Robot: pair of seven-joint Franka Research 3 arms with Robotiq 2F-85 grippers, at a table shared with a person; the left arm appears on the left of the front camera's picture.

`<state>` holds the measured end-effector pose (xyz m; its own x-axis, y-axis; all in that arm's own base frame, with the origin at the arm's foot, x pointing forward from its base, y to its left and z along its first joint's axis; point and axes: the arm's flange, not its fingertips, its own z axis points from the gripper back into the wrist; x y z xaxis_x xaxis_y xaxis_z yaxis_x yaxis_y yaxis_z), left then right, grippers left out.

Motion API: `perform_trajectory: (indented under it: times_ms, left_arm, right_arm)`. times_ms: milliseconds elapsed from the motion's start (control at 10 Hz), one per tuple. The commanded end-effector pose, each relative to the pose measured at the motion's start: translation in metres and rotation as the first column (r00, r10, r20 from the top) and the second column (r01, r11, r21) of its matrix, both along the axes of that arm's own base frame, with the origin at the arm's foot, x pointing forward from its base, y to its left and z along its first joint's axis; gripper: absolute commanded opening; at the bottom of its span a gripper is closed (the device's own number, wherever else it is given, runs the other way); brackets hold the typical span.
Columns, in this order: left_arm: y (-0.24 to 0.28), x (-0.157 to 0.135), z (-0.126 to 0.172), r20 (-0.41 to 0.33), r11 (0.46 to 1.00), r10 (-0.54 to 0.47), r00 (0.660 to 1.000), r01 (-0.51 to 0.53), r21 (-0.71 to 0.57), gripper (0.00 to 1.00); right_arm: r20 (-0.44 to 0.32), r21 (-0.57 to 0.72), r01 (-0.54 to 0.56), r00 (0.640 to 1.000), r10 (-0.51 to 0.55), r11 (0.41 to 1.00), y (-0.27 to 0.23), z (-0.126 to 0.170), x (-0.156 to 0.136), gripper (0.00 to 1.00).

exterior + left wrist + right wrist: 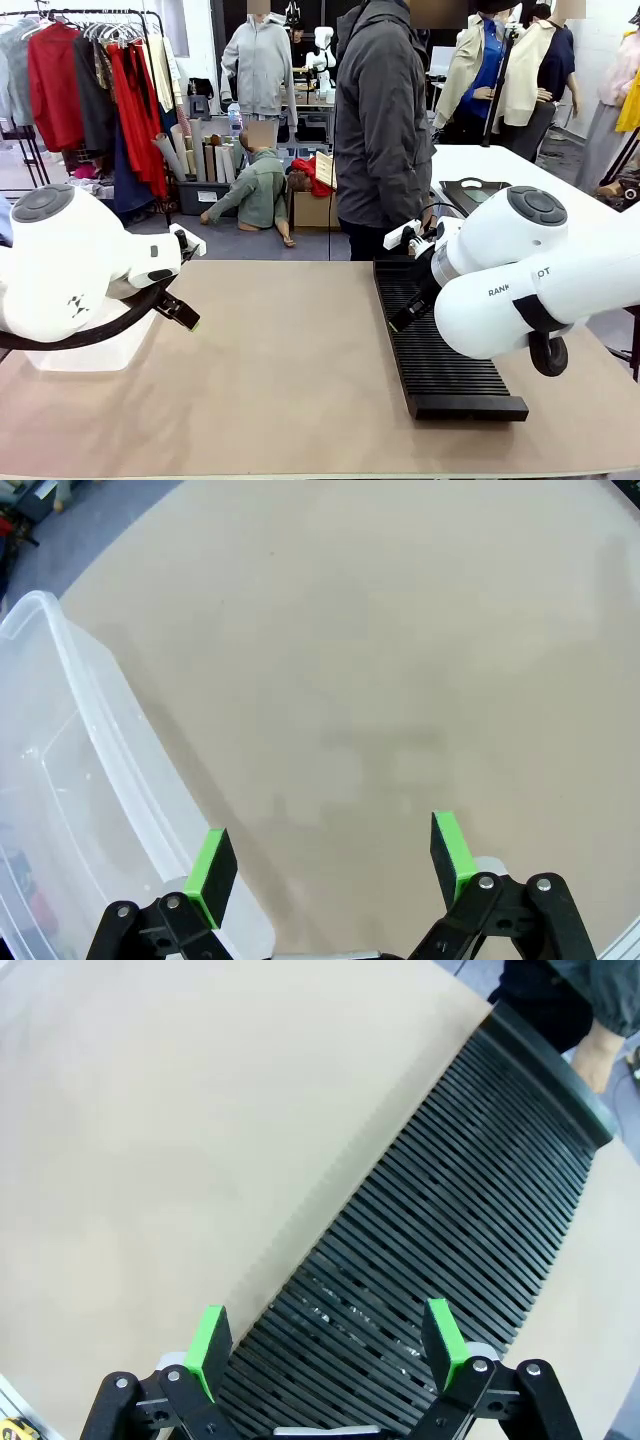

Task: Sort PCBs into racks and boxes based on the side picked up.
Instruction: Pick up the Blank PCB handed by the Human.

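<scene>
bare table [290,350] middle, rack [440,350] right

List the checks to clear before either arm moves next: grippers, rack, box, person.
1. Left gripper open and empty: ok.
2. Right gripper open and empty, above the rack: ok.
3. Slots of the rack in view free of boards: ok.
4. Box beside the left gripper, contents: cannot tell.
5. Person's hand clear of the rack's far end: cannot tell.

It's looking like a robot lab sharing a garment studio — white robot arms [60,265] are flanking the tan worktop [290,370], clothes [55,85] are hanging on a rail [90,13] behind, people [382,130] are standing about.
</scene>
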<state>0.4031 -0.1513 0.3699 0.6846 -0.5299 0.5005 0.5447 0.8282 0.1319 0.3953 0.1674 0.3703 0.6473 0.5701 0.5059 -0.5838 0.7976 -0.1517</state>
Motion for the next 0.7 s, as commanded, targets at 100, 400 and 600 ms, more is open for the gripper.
perform_trajectory:
  times_ms: [100, 400, 600]
  left_arm:
    - [0.000, 0.000, 0.000, 0.000, 1.000, 0.000, 1.000, 0.000, 0.000, 1.00]
    - [0.000, 0.008, 0.019, -0.068, 0.999, 0.034, 0.997, -0.034, 0.000, 1.00]
    - [0.001, 0.015, 0.038, -0.101, 1.000, 0.021, 0.995, -0.022, -0.009, 1.00]
  right_arm:
    - [0.000, 0.000, 0.000, 1.000, 0.000, 1.000, 0.000, 0.000, 0.000, 1.00]
    - [0.088, -0.048, 0.098, 0.992, -0.094, 0.994, 0.003, 0.025, 0.004, 1.00]
    - [0.066, 0.003, 0.135, 0.989, -0.135, 0.991, 0.008, 0.053, 0.008, 1.00]
